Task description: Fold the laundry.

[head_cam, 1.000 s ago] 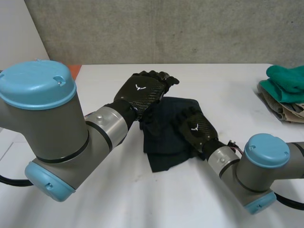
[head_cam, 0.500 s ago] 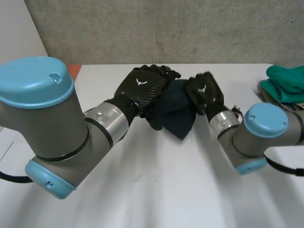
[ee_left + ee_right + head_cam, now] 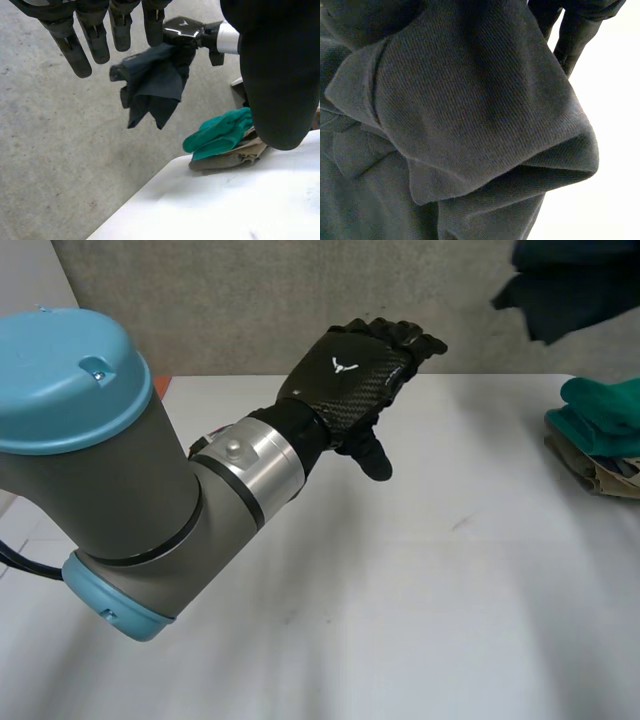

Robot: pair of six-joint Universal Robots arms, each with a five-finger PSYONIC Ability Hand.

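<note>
The right hand (image 3: 181,31) has its fingers (image 3: 569,42) clamped on the one dark cloth (image 3: 150,90), which hangs bunched in the air by the bench's (image 3: 420,570) far right corner. The left hand (image 3: 350,375) hovers with its fingers (image 3: 95,37) spread and holds nothing. One pile (image 3: 600,435), green on beige, lies at the right edge.

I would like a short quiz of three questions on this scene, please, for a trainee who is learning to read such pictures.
1. True or false: the dark cloth lies flat on the white table.
2. Which hand holds the dark cloth? A) the left hand B) the right hand C) both hands
3. What colour is the top cloth of the pile at the table's edge?
Key: 1 false, it hangs in the air. 2 B; the left hand is open. 3 green.
</note>
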